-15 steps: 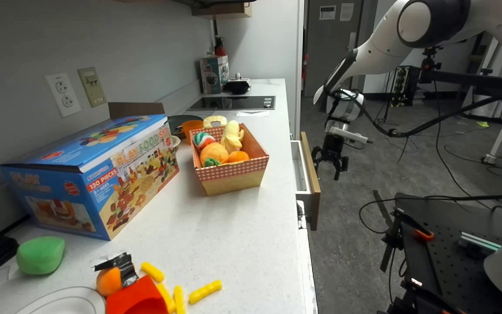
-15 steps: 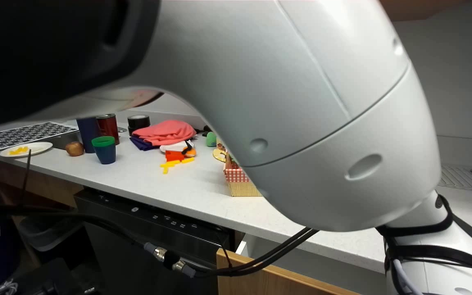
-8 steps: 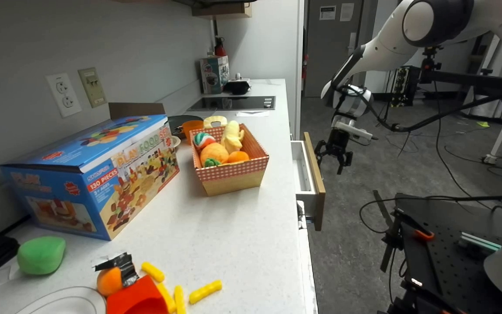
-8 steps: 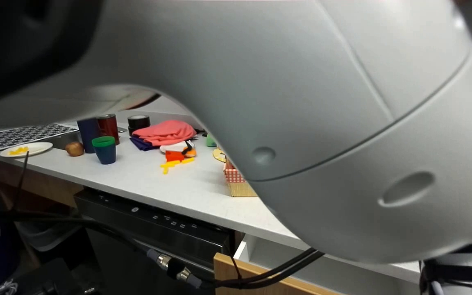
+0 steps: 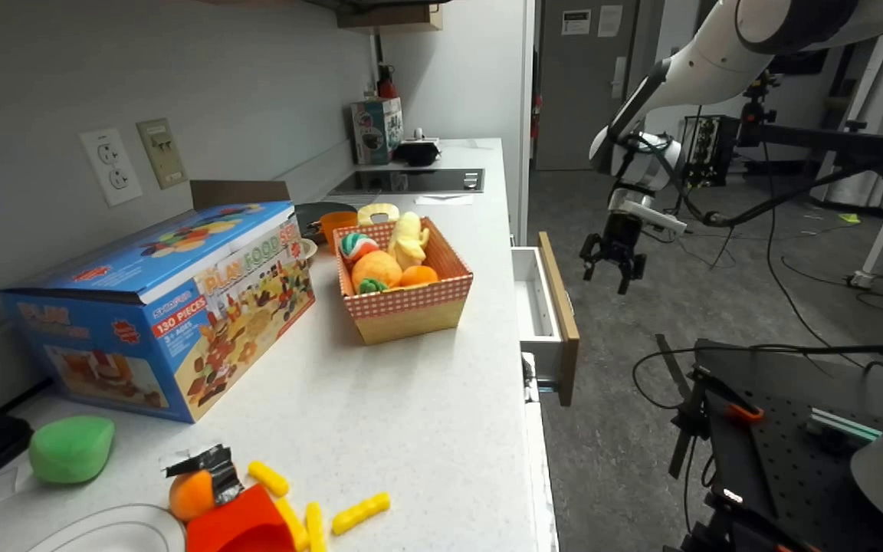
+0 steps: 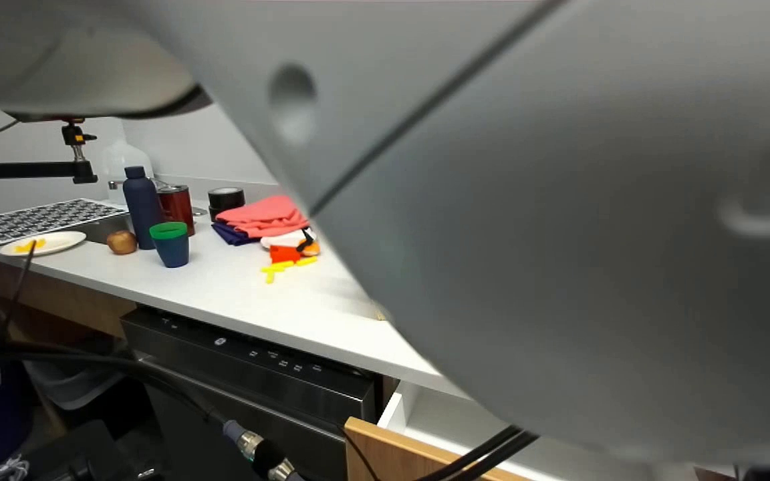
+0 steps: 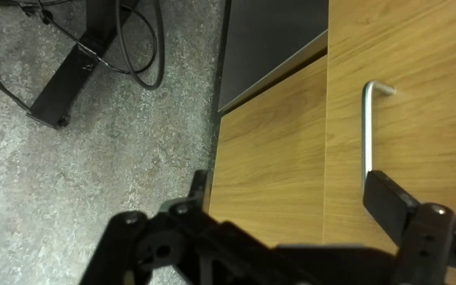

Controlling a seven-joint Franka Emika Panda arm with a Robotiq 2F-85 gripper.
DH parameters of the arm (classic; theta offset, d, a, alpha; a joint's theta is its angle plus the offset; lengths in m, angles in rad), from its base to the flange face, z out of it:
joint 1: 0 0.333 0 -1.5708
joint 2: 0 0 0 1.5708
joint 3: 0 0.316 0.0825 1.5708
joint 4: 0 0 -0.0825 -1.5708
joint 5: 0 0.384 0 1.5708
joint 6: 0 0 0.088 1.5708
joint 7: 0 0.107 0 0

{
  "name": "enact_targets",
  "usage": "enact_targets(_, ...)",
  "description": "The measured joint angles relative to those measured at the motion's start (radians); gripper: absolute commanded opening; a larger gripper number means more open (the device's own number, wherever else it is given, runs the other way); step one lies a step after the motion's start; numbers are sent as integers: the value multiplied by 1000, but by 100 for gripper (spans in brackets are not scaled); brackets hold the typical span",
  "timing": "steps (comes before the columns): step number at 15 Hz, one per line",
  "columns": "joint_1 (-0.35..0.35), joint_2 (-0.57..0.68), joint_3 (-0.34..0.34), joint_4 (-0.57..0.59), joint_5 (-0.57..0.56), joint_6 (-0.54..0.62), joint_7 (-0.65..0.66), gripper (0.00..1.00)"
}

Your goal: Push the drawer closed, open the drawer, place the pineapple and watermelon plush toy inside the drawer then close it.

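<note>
Shifted since the earlier frame: hand (image 5: 607,280), now farther out from the worktop (image 5: 411,429); drawer (image 5: 558,291), slid somewhat further open. Hand: fingers (image 7: 388,202) spread wide, nothing between them; seen apart from the drawer in an exterior view. Handle (image 7: 367,134): metal bar on the drawer's outer face; near end covered by a fingertip in the wrist view, contact not determinable. Basket (image 5: 411,318): on the worktop, checked rim; contents include watermelon (image 5: 358,246) and round orange toy (image 5: 377,268) with green leaves, possibly the pineapple, identity uncertain. Step in hand, as judged: opening the drawer, probably near done. Next move: likely to raise the hand clear of the drawer, cross to the basket, and lower spread fingers around the watermelon or pineapple.
</note>
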Motion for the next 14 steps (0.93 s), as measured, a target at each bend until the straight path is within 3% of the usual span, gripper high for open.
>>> enact_targets(9, 90, -168, 29, -287, -205, 214, -219, 100)
enact_targets(14, 155, -266, 19, -437, -345, 330, -250, 100)
